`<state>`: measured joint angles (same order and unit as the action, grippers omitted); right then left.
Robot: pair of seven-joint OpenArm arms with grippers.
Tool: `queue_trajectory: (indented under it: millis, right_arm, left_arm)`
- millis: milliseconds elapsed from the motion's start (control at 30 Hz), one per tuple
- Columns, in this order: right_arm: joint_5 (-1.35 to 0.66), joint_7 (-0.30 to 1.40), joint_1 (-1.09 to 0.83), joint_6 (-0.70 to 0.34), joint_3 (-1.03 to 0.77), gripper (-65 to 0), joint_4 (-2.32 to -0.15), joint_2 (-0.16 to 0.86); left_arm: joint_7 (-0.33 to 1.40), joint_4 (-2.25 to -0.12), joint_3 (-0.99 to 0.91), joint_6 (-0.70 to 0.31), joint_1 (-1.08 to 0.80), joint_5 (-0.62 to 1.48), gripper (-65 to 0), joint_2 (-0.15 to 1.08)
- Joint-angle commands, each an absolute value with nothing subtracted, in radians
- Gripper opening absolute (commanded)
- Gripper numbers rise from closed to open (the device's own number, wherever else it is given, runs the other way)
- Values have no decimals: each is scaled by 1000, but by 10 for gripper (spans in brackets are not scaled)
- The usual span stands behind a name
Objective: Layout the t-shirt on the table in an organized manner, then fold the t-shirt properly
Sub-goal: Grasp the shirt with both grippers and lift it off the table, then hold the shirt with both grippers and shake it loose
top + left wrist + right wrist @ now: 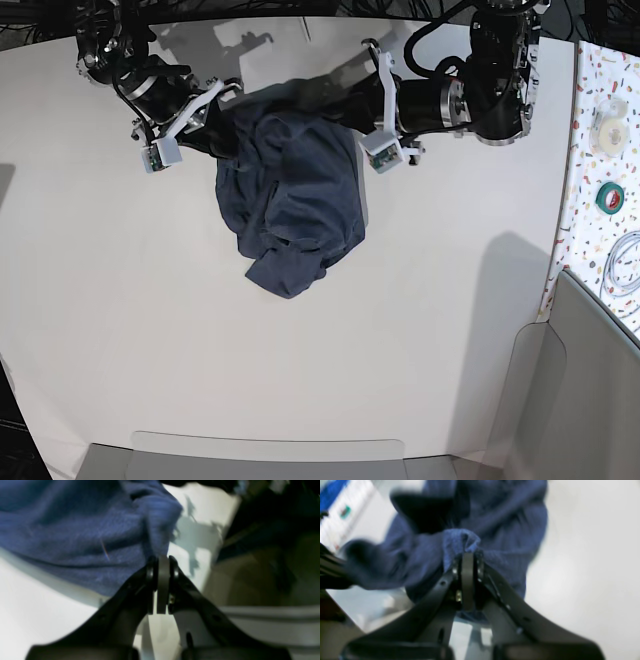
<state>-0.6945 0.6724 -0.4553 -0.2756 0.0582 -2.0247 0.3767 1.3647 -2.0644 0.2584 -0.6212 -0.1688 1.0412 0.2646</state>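
Note:
The dark navy t-shirt point(290, 200) is held up in hanging folds between my grippers over the white table point(150, 330), near its far edge. No lettering shows. My left gripper point(345, 108) is at the shirt's upper right corner. In the left wrist view it point(163, 559) is shut, with a fold of the t-shirt point(87, 535) pinched at its tips. My right gripper point(226, 135) holds the upper left edge. In the right wrist view it point(468, 555) is shut on a bunched ridge of the t-shirt point(460, 540).
A confetti-speckled strip runs down the right side and holds a green tape roll point(610, 196), a pale roll point(607, 120) and a coiled cable point(625, 265). Grey panels stand at the lower right point(540, 400) and along the near edge point(270, 450).

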Motion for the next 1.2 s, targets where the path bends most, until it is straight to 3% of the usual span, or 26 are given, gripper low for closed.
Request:
queue_trajectory:
  millis: [0, 100, 333, 500, 633, 767, 967, 1167]
  right_arm:
    - [-708, 653, -466, -286, 54, -650, -2041, 409]
    - [-708, 653, -509, -286, 51, -650, -2041, 449]
    - [-707, 722, -562, -283, -87, -650, -2041, 443]
    - [-708, 809, -570, -286, -325, -518, -2043, 378]
    - [-776, 816, -559, -288, -470, -470, -2046, 314]
    - [-898, 817, -487, -288, -435, -468, -2045, 303]
    - [-928, 817, -331, -288, -226, -467, -2041, 303]
    - [-926, 817, -200, -285, -41, -466, -2038, 305]
  left_arm:
    - [1348, -2081, 298, -625, -159, 1075, -649, 295]
    - [1339, -2080, 421, -622, -151, 1069, -636, 374]
    - [1277, -2080, 458, -621, -150, 1075, -484, 449]
    - [1234, -2081, 429, -621, -136, 1076, -472, 496]
    - [1185, -2083, 211, -621, -168, 1096, -472, 487]
    - [1219, -2083, 79, -593, -173, 1139, -469, 400]
    - [1313, -2081, 99, -381, -111, 1138, -422, 248]
    - [1299, -2081, 145, -320, -107, 1136, -417, 245]
